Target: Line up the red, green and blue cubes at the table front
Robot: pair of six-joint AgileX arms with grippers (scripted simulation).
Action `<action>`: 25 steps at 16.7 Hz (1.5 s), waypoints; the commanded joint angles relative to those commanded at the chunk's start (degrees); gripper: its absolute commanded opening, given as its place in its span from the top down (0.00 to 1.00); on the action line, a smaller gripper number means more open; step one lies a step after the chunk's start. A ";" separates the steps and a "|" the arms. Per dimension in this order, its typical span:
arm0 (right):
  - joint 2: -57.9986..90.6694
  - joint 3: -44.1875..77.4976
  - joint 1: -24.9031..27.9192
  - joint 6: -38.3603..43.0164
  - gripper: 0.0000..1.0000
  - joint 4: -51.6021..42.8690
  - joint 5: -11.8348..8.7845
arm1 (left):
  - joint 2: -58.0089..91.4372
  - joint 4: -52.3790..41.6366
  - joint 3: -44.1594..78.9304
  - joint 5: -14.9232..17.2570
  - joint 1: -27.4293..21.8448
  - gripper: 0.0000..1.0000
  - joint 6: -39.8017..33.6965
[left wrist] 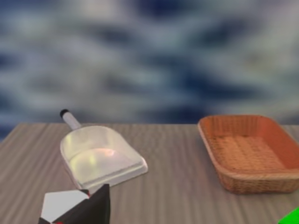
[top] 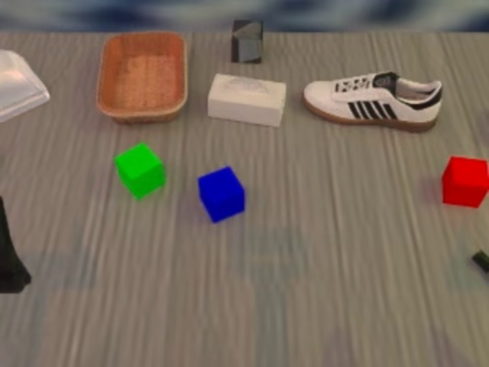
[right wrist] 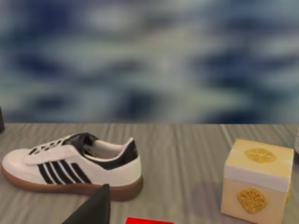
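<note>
The small matte bright red cube (top: 464,181) sits at the table's (top: 321,306) three o'clock edge, just at twelve o'clock of the right gripper (top: 481,262), so the right arm is nearer. The bright green cube (top: 140,170) and deep blue cube (top: 221,193) lie at about ten o'clock, nearer the left gripper (top: 11,264). Whether either gripper's fingers are apart, I cannot tell.

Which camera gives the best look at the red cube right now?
The top view: the red cube shows whole, alone near the table's right edge. The right wrist view catches only a sliver of its top at the frame edge. The left wrist view does not show it.
</note>
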 joint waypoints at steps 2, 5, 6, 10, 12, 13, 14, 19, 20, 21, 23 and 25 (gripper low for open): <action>0.00 0.00 0.00 0.00 0.00 0.00 0.00 | 0.00 0.00 0.00 0.00 0.00 0.00 0.00; 3.53 3.51 0.28 0.61 0.00 -2.43 -0.11 | 0.00 0.00 0.00 0.00 0.00 0.00 0.00; 5.92 5.89 0.41 0.99 0.00 -4.00 -0.14 | 0.00 0.00 0.00 0.00 0.00 0.00 0.00; 21.47 20.27 1.03 3.15 0.00 -13.29 -0.13 | 0.00 0.00 0.00 0.00 0.00 0.00 0.00; 32.50 29.29 1.39 4.42 0.00 -19.34 -0.05 | 0.00 0.00 0.00 0.00 0.00 0.00 0.00; 38.64 34.01 1.58 5.07 0.00 -22.59 0.01 | 0.00 0.00 0.00 0.00 0.00 0.00 0.00; 45.09 38.83 1.79 5.72 0.00 -25.97 0.08 | 0.00 0.00 0.00 0.00 0.00 0.00 0.00; 78.60 62.57 2.86 8.98 0.00 -43.20 0.52 | 0.00 0.00 0.00 0.00 0.00 0.00 0.00; 84.72 66.98 3.08 9.62 0.00 -46.43 0.60 | 0.00 0.00 0.00 0.00 0.00 0.00 0.00; 90.46 71.22 3.28 10.25 0.00 -49.51 0.66 | 0.00 0.00 0.00 0.00 0.00 0.00 0.00; 100.64 79.29 3.66 11.47 0.00 -55.10 0.70 | 0.00 0.00 0.00 0.00 0.00 0.00 0.00; 108.85 86.60 3.99 12.56 0.00 -59.75 0.65 | 0.00 0.00 0.00 0.00 0.00 0.00 0.00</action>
